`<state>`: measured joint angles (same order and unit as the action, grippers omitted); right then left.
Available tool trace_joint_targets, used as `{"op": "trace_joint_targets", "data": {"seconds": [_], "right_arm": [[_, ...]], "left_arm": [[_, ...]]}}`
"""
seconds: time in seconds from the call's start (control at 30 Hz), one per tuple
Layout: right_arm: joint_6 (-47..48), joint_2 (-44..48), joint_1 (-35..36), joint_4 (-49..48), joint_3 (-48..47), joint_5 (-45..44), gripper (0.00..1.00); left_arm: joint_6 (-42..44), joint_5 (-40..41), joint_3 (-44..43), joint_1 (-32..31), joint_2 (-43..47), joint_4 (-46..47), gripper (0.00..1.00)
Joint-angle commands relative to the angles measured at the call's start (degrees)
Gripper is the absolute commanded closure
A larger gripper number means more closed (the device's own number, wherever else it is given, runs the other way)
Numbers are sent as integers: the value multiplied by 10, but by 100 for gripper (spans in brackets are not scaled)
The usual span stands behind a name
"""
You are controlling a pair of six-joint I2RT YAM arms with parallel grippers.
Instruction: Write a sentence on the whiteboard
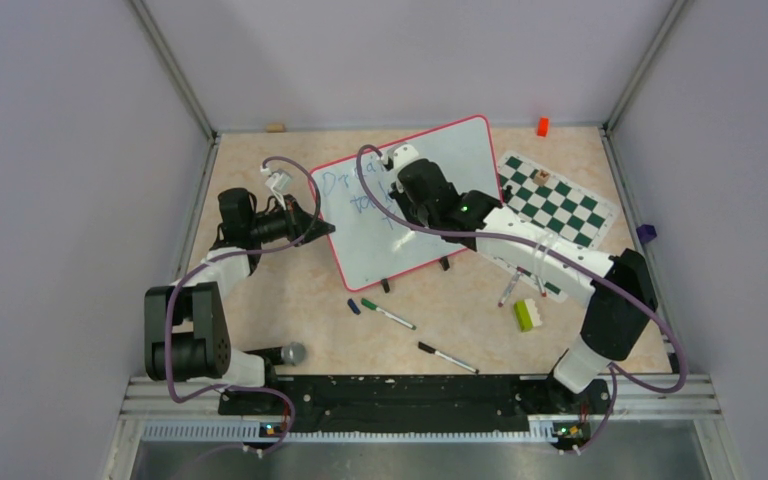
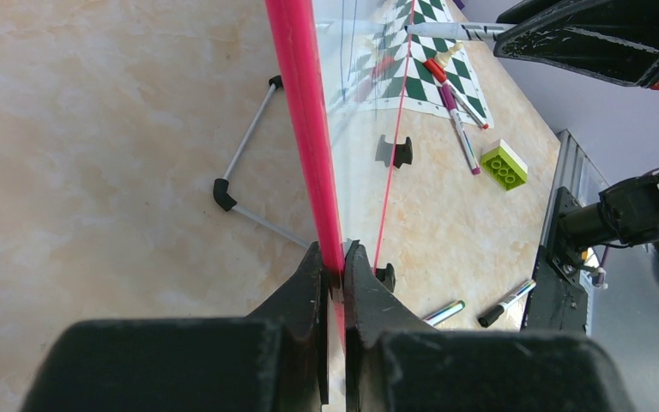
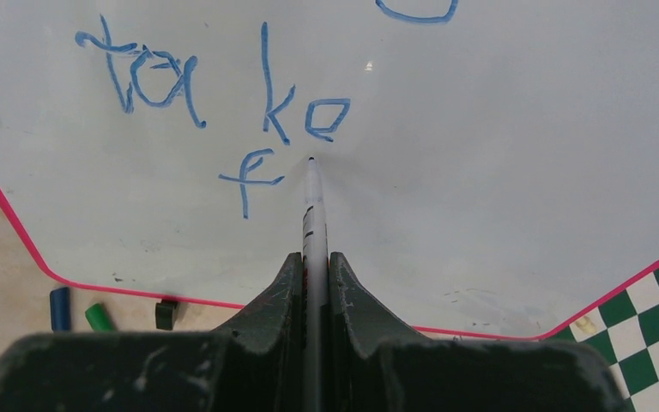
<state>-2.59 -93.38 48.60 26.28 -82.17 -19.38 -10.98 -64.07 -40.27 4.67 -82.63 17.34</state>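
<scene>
The whiteboard (image 1: pixel 440 160) with a red frame stands tilted mid-table on two black feet. Blue lettering (image 1: pixel 352 182) runs across its upper left. The right wrist view shows "take" (image 3: pixel 214 81) and an "f" (image 3: pixel 249 178) below it on the whiteboard (image 3: pixel 498 163). My right gripper (image 3: pixel 313 257) is shut on a white marker (image 3: pixel 313 215) whose tip touches the board just right of the "f". My left gripper (image 2: pixel 333 257) is shut on the board's red left edge (image 2: pixel 305 120). In the top view the left gripper (image 1: pixel 310 222) sits at the board's left edge and the right gripper (image 1: pixel 405 205) is over the board.
A green-and-white chess mat (image 1: pixel 555 205) lies right of the board under my right arm. Loose markers (image 1: pixel 388 314) (image 1: pixel 448 358) and a blue cap (image 1: pixel 354 307) lie in front of the board. A lime brick (image 1: pixel 526 314) and more markers (image 1: pixel 506 290) lie front right. An orange block (image 1: pixel 542 126) sits at the back.
</scene>
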Motion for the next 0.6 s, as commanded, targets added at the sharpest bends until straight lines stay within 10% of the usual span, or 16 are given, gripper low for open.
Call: {"op": "trace_joint_targets", "data": {"seconds": [0.0,0.57], "right_arm": [[0,-6,-4,-14,-28,9,100],[-14,-2,-7,-7,19,12,100]], "left_arm": [[81,26,9,-11,2,0,100],[80,27,8,-11,2,0,100]]}}
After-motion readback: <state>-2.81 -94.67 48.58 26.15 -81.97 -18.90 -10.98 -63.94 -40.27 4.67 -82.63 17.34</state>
